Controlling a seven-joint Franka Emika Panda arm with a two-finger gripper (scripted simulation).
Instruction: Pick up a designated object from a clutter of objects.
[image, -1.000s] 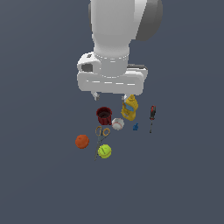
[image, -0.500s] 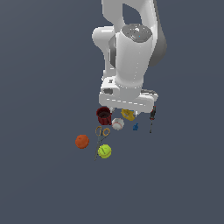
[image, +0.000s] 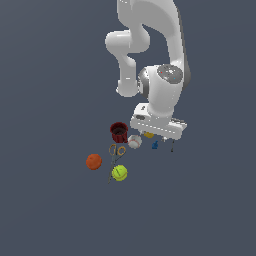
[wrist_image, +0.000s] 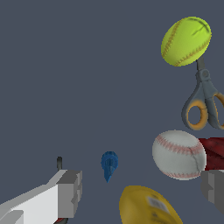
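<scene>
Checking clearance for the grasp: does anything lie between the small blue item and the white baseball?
No. In the wrist view, only bare floor separates the blue item and the baseball.

Three balls: one white baseball (image: 134, 141), one orange ball (image: 93, 161), one green tennis ball (image: 119, 173). One dark red cup (image: 119, 131), one pair of scissors (image: 116, 151), one yellow bottle (wrist_image: 146, 205), one small blue item (image: 155, 145), one screwdriver (image: 172, 147) barely showing.
</scene>
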